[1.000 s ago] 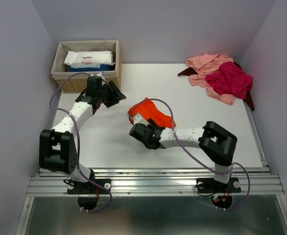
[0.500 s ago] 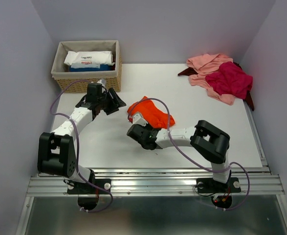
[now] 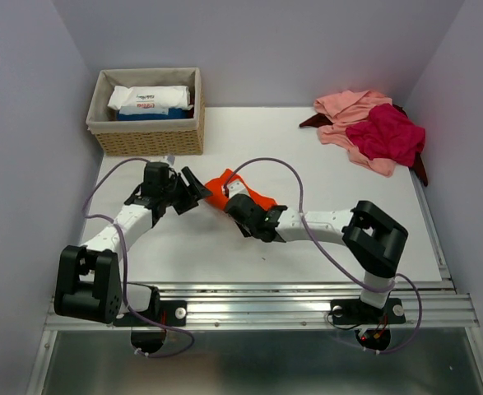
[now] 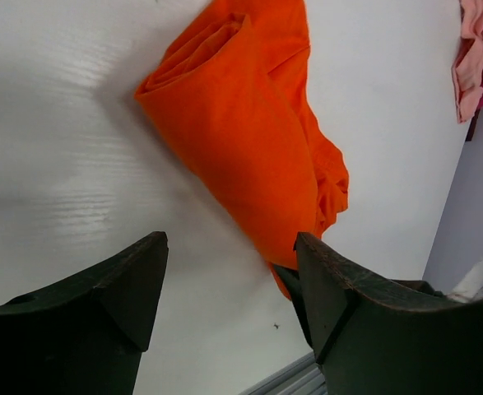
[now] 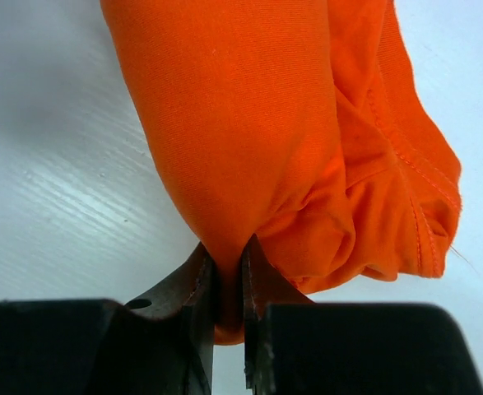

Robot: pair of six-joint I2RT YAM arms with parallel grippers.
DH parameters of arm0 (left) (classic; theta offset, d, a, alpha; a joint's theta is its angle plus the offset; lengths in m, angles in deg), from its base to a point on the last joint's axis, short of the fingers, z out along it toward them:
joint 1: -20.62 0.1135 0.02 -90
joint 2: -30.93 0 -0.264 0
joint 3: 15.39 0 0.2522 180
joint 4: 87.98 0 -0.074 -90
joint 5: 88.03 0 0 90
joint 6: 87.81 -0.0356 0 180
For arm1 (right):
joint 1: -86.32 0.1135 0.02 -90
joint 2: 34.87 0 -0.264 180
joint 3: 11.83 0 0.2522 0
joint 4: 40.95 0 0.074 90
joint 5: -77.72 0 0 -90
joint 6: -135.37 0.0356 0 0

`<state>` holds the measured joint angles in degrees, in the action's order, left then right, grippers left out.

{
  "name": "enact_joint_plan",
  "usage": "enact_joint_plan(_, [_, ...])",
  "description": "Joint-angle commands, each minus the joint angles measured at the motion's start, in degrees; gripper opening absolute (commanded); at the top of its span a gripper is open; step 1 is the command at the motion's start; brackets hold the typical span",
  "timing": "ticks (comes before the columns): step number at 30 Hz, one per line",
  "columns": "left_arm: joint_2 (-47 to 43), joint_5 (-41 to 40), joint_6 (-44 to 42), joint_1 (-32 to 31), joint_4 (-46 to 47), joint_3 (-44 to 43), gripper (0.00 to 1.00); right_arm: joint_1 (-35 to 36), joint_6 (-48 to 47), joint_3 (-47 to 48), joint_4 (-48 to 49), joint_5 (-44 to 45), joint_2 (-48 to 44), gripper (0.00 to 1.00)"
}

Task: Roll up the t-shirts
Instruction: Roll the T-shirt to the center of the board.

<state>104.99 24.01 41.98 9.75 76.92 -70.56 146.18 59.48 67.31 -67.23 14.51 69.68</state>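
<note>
**Overhead and wrist views: rolling of the first garment.** Within the last second the right gripper (image 5: 229,284) closed on the near side of the bright orange-red cloth t-shirt (image 4: 241,140) on the white table. Meanwhile the left gripper (image 3: 190,191) swung away from the woven basket (image 3: 146,136) and came down to the bundle's left end. The shirt lay near the table's centre as a loose, half-formed tube, and had shifted a little towards the left arm. Judged from this, one end was secured and the other was about to be taken, so that the roll could be tightened or squared. The rolling looked under way, not finished.

- **Right jaws:** nearly together, clamped on a fold of the orange cloth at the bundle's lower edge, with cloth bulging above the pinch.
- **Left jaws:** wide apart and holding nothing, with mostly bare table between them and the bundle beyond their tips. Whether the one finger (image 4: 340,304) beside the bundle touched the cloth could not be told.

The heap of salmon-pink, magenta and dark maroon shirts (image 3: 373,132) lay in the far right corner, well apart from both arms.
</note>
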Motion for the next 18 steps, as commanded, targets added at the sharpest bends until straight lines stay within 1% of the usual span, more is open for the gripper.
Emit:
enact_joint_plan(1, [-0.7, 0.6, 1.6, -0.4, 7.0, 3.9, 0.75, -1.6, 4.7, -1.0, 3.4, -9.8, -3.2, 0.01])
enact_joint_plan(3, [0.0, 1.2, 2.8, -0.4, 11.9, 5.9, 0.75, -2.7, 5.4, -1.5, 3.7, -12.0, -3.7, 0.01])
enact_joint_plan(4, [0.1, 1.2, 3.3, -0.4, 11.9, 6.4, 0.75, -2.7, 5.7, -1.5, 3.7, -12.6, -3.8, 0.01])
enact_joint_plan(6, [0.8, 0.9, 4.0, -0.7, 15.1, 7.7, 0.75, -3.4, 6.0, -1.8, 3.8, -14.3, -4.1, 0.01])
enact_joint_plan(12, [2.6, -0.2, 6.8, -1.4, 23.9, 10.5, 0.76, -4.0, 5.7, -2.2, 3.8, -15.9, -5.1, 0.01])
enact_joint_plan(16, [7.0, -0.1, 8.9, -1.9, 32.2, 11.7, 0.76, -4.0, 5.4, -2.5, 3.8, -16.6, -5.5, 0.01])
enact_joint_plan(18, [8.6, -0.3, 9.8, -2.2, 34.2, 11.8, 0.76, -4.0, 5.3, -2.5, 3.8, -16.7, -5.8, 0.01])
